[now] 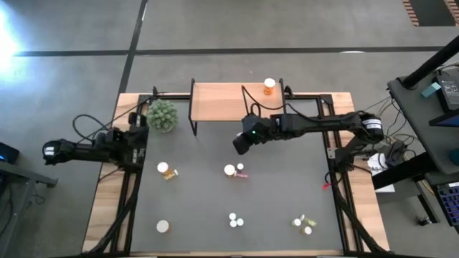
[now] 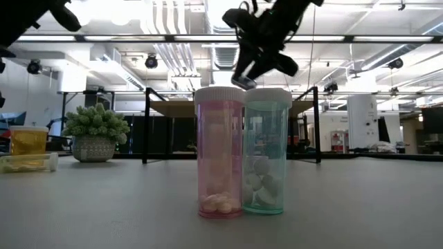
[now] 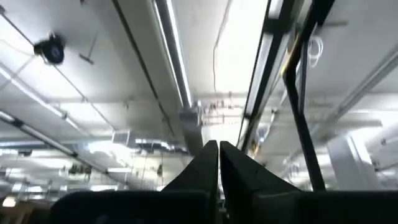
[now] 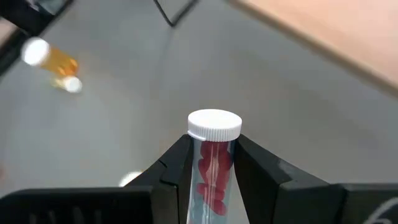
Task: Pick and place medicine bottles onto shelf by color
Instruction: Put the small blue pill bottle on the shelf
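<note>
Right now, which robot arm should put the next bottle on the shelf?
The right one. The right gripper is shut on a white-capped bottle and hangs just in front of the shelf. The left gripper is shut, holds nothing, and is moving near the table's left edge.

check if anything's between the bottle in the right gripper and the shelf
Nothing visible blocks it. The right gripper is shut on a clear bottle of red pills, above the mat just in front of the shelf. Only an orange bottle stands on the shelf, toward its right end.
</note>
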Available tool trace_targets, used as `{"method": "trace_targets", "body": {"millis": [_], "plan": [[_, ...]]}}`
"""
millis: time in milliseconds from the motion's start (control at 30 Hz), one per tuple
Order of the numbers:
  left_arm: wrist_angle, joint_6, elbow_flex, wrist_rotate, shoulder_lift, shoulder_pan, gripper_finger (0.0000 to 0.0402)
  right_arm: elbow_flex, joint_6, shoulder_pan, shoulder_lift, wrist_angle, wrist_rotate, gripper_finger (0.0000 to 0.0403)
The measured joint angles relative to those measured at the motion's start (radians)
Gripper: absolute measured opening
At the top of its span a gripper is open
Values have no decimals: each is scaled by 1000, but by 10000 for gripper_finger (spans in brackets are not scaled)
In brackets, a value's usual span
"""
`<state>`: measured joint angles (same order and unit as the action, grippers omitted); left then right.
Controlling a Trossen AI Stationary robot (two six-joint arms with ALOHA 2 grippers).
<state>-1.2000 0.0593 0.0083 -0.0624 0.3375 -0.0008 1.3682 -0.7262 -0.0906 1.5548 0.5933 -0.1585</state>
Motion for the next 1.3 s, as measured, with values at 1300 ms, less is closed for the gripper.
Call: {"method": "trace_targets", "body": {"millis": [1300], "plan": [[-26,-227,397,-208,578,1,0,117,126,-1,-47,30,9,96]]}}
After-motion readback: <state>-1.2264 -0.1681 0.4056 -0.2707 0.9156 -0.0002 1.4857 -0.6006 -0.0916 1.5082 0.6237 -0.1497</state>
